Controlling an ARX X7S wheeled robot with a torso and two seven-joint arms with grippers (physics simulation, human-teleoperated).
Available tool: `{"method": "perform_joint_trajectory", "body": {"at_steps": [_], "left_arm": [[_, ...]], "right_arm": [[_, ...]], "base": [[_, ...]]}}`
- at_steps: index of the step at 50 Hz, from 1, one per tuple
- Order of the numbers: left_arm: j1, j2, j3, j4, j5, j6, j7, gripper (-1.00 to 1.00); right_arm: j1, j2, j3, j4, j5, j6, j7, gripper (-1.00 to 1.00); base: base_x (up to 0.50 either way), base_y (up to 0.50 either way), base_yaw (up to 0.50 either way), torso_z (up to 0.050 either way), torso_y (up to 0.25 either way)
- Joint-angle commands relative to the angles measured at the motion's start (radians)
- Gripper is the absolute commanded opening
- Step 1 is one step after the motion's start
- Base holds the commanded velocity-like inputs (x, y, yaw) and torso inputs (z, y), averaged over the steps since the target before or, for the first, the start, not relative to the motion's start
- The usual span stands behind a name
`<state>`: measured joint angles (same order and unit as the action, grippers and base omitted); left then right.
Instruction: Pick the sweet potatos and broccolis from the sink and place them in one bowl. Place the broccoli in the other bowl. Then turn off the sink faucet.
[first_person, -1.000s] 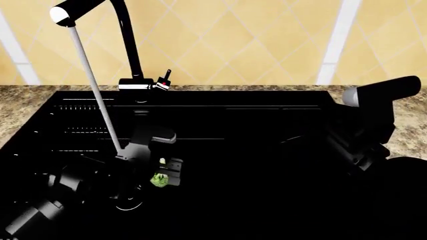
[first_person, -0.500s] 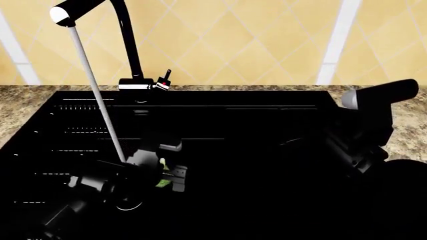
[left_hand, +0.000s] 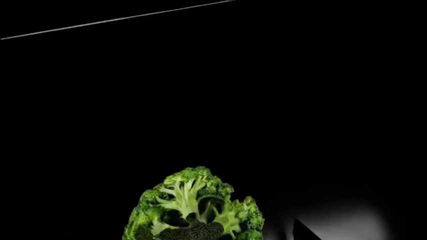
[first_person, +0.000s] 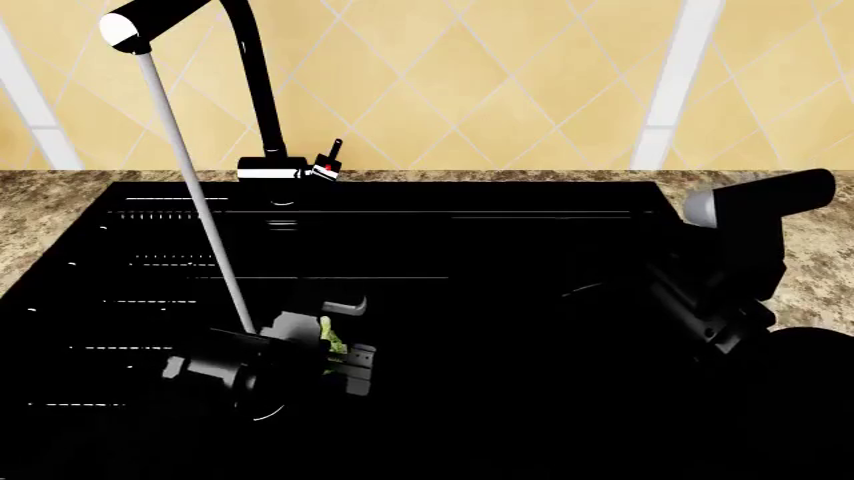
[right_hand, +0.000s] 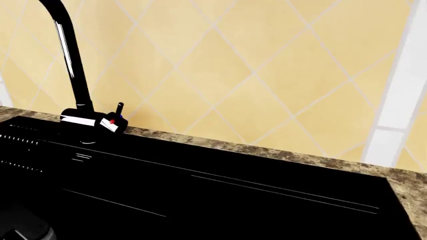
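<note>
Down in the sink: the left gripper (first_person: 344, 352) sits low in the black basin (first_person: 534, 300), right by the falling water.
Broccoli: a green floret (left_hand: 193, 210) fills the near edge of the left wrist view; from the head view only a sliver of green (first_person: 330, 340) shows between the fingers.
Left claw: it looks open wide around the broccoli, though I'd call that a judgement, since the fingers are dark against a dark sink.
Right arm: parked at the right side of the sink; its gripper (first_person: 721, 335) is too dark for me to tell whether it is wide or closed.
Faucet: water (first_person: 194, 190) is pouring from the spout (first_person: 127, 28), and the handle (right_hand: 113, 120) looks untouched.
Bowls and sweet potatoes: none visible to me.
Progress: early, I'd say; no broccoli in hand, placing and the faucet yet to do.
</note>
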<state>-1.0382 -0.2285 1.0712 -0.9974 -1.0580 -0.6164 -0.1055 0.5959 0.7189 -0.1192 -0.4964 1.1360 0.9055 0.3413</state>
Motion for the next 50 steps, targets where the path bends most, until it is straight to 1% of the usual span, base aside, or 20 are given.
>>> {"method": "perform_joint_trajectory", "body": {"at_steps": [1,9,15,24,25,33,38,40,44,46,50], "left_arm": [[-0.024,0.077,0.02,-0.17,0.038,0.051,0.08,1.0],[-0.031,0.129,0.028,-0.294,0.062,0.095,0.14,1.0],[-0.03,0.136,0.016,-0.308,0.077,0.096,0.144,1.0],[-0.018,0.142,-0.049,-0.31,0.145,0.077,0.147,1.0],[-0.018,0.142,-0.061,-0.31,0.151,0.077,0.138,-1.0],[-0.019,0.145,-0.108,-0.308,0.209,0.081,0.135,-1.0],[-0.018,0.13,-0.122,-0.272,0.211,0.08,0.118,-1.0],[0.0,0.084,-0.135,-0.162,0.19,0.044,0.07,-1.0],[0.05,-0.053,-0.182,0.197,0.107,-0.076,-0.08,-1.0],[0.061,-0.09,-0.193,0.303,0.083,-0.112,-0.129,-1.0],[0.08,-0.138,-0.206,0.426,0.053,-0.15,-0.179,-1.0]], "right_arm": [[-0.002,0.0,0.001,0.0,0.011,0.001,0.004,1.0],[0.018,0.004,-0.004,0.0,0.025,0.013,0.002,1.0],[0.018,0.006,-0.008,0.002,0.018,0.01,-0.004,1.0],[-0.002,0.009,0.001,0.0,0.021,-0.003,-0.004,1.0],[-0.005,0.009,0.001,0.0,0.02,-0.004,-0.005,1.0],[-0.012,0.01,0.001,-0.002,0.018,-0.01,-0.006,1.0],[-0.008,0.01,-0.002,-0.002,0.021,-0.008,-0.005,1.0],[-0.008,0.011,-0.002,-0.003,0.022,-0.007,-0.005,1.0],[-0.003,0.01,0.0,-0.002,0.025,-0.007,-0.002,1.0],[-0.002,0.008,-0.006,0.001,0.02,-0.007,-0.004,1.0],[-0.012,0.001,-0.014,0.008,0.008,-0.019,-0.013,1.0]], "base": [[0.0,0.0,0.0,0.0,0.0],[0.0,0.0,0.0,0.0,0.0],[0.0,0.0,0.0,0.0,0.0],[0.0,0.0,0.0,0.0,0.0],[0.0,0.0,0.0,0.0,0.0],[0.0,0.0,0.0,0.0,0.0],[0.0,0.0,0.0,0.0,0.0],[0.0,0.0,0.0,0.0,0.0],[0.0,0.0,0.0,0.0,0.0],[0.0,0.0,0.0,0.0,0.0],[0.0,0.0,0.0,0.0,0.0]]}}
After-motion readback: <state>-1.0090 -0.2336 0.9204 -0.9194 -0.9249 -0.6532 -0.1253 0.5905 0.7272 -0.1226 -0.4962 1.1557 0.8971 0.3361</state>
